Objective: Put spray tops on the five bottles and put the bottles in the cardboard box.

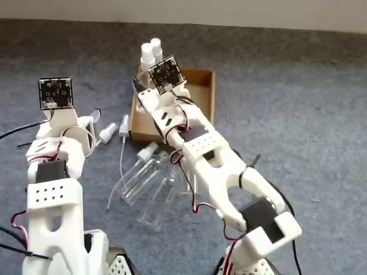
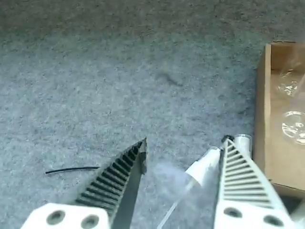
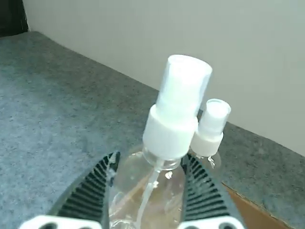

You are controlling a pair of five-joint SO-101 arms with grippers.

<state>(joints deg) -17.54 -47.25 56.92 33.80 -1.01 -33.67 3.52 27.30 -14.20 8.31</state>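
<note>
Right hand [image 3: 150, 160]: clamped on a capped bottle [image 3: 164, 143], over the cardboard box [image 1: 202, 86].
Left hand [image 2: 186, 143]: wide open, spray top [image 2: 202, 166] beside one finger.

The bench [image 1: 298, 86] is covered edge to edge with a grey, short-pile carpet of flecked, felt-like texture; the same covering appears in the left wrist view [image 2: 119, 71] and the right wrist view [image 3: 47, 95]. A thin black strand [image 2: 71, 169] lies flat on the carpet, nearly straight. A pale, plain wall [image 1: 229, 11] runs along the far edge of the bench and rises directly from it [image 3: 119, 38]. A dark object [image 3: 10, 16] stands against the wall at one end; its type cannot be determined.
</note>
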